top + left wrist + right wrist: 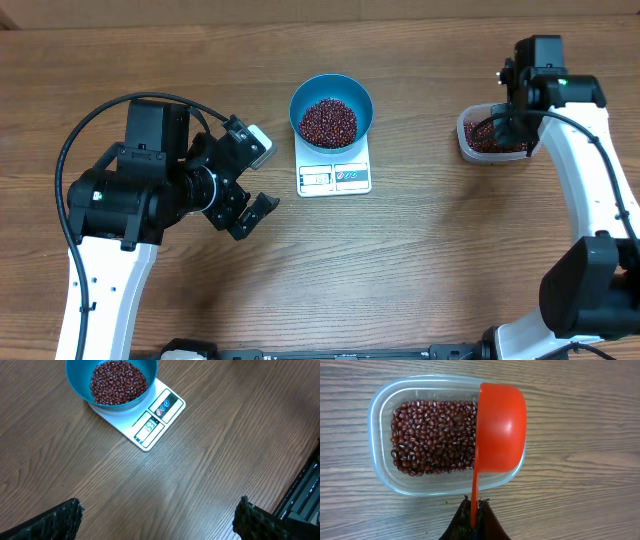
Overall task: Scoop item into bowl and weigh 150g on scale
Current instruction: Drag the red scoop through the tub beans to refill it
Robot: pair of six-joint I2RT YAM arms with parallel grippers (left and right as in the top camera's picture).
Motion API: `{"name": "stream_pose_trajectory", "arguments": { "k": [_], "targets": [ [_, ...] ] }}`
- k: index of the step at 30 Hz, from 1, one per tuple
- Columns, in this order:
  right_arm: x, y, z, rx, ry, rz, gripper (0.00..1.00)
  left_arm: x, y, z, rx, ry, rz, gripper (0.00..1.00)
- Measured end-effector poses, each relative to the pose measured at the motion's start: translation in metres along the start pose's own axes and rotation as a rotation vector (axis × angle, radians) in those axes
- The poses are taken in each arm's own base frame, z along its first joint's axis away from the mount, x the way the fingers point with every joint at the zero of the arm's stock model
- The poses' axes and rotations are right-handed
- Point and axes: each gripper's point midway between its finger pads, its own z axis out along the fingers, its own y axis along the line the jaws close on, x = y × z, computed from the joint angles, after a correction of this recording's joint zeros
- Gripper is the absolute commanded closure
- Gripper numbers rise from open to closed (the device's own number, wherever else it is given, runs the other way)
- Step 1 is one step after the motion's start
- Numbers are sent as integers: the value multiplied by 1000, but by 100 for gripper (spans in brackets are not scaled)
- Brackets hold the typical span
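right gripper (474,519) pinching thin handle of glossy orange scoop (500,425), visible only from right wrist, over clear rounded tub (376,460) of small red-brown beans (430,435), left gripper (160,520) spread wide, round blue bowl (300,100) of beans on flat white scale (335,178)

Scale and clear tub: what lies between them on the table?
Nothing: the overhead view shows only bare table between the scale and the tub.

The light is bright and even; shadows on the counter (430,250) are soft. The scoop (501,427) has a small highlight. In the left wrist view the wood has a pale sheen, and the fingers (50,522) are dark and slightly blurred.
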Motion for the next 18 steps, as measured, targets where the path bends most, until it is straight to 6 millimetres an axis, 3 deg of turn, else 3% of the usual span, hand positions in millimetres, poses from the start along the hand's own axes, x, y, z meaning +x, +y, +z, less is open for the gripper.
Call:
{"name": "stream_pose_trajectory", "arguments": {
  "k": [12,18],
  "targets": [
    [-4,9,-11,-1,-31,-23,96,0,0,0,0,0,0,0],
    [-25,50,-53,-294,-200,-35,96,0,0,0,0,0,0,0]
  ]
}}
